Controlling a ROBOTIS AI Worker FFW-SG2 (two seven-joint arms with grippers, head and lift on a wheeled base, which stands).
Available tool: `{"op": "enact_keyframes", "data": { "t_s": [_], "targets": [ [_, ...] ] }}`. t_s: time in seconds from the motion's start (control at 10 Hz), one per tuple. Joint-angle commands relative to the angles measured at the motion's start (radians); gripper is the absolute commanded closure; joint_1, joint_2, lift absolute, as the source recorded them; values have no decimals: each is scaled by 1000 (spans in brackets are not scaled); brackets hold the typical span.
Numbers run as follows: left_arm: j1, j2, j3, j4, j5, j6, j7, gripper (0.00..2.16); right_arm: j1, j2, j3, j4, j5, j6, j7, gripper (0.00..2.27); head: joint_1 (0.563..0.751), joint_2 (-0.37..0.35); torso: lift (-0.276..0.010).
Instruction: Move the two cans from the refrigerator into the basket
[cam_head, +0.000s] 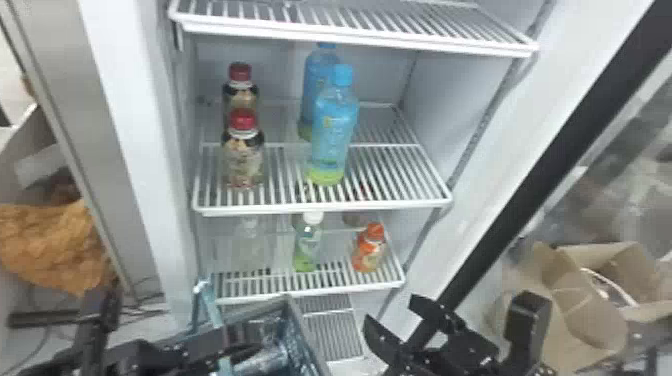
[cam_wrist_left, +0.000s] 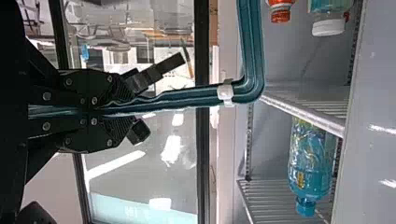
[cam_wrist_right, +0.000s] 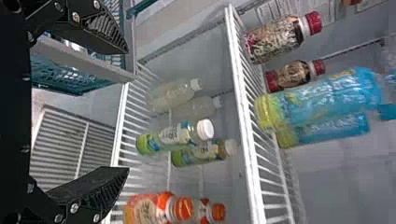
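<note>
The basket (cam_head: 301, 329) could be tipped or dropped if its handle (cam_wrist_left: 187, 99) is let slip, since its weight appears to be borne by the left gripper (cam_wrist_left: 135, 106), whose fingers are clamped on that handle. The basket's rim could be bumped by the right gripper (cam_wrist_right: 126, 110) if it is swung left too low; its 2 fingers are held apart with nothing between them. The orange bottle (cam_head: 370, 248) on the far shelf could be toppled by a careless reach. A silvery thing (cam_head: 262, 359), possibly 1 of the 2 cans, is seen in the basket, near and left of the right gripper; the other can cannot be placed with certainty.
</note>
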Motion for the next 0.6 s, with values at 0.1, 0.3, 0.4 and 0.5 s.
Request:
{"op": "enact_keyframes", "data": {
  "t_s": [0.1,0.3,0.4,0.5],
  "targets": [
    [6,-2,5,0,-4,3,0,1191,84,6,-39,22,-7,-201,0,180,695,-290,-25],
    [11,-5,9,0,-4,8,0,1191,151,9,-39,59,-13,-358,0,180,695,-315,-25],
    [11,-7,11,0,-4,8,0,1191,158,9,-41,106,-31,-444,0,180,695,-325,-25],
    [11,-7,11,0,-4,8,0,1191,165,9,-41,118,-45,-498,0,180,695,-336,-25]
  ]
}}
